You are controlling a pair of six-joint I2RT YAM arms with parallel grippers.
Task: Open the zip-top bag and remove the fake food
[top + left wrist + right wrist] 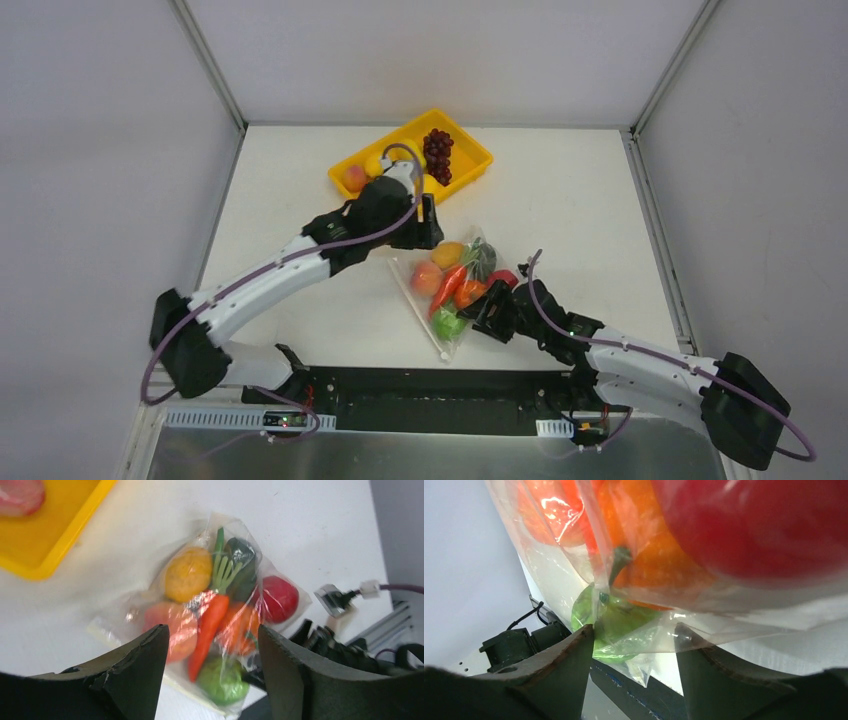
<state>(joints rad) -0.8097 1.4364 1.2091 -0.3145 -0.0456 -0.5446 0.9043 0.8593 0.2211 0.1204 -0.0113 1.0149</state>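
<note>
- At the left gripper (211, 635): stands partly open, grips nothing, hovers over the far end of the zip-top bag (410, 275), on the side nearest the yellow tray (468, 150).
- At the right gripper (634, 627): stands partly open at the bag's right edge, on the side nearer the arm bases; straddles a loose fold of clear film without pinching it; rests one finger (574, 652) right against the film beside the green apple (222, 680).
- For the bag: lies crinkled on the table (560, 200) between the two grippers; holds all the fake food (447, 290) inside the film.
- Inside, from far end to near: yellow-orange fruit (188, 574), dark green piece (242, 562) and red ball (279, 599); then peach (172, 630), carrot (207, 627) and orange (239, 627); then the apple.
- Along the bag's left edge: pale zip strip (102, 631); sealed or not, cannot tell.
- For the tray: sits at the far side of the table, near the bag's far end; holds a dark grape bunch (437, 157), a pinkish fruit (354, 178) and a yellow fruit (375, 165), the last partly behind the left arm.
</note>
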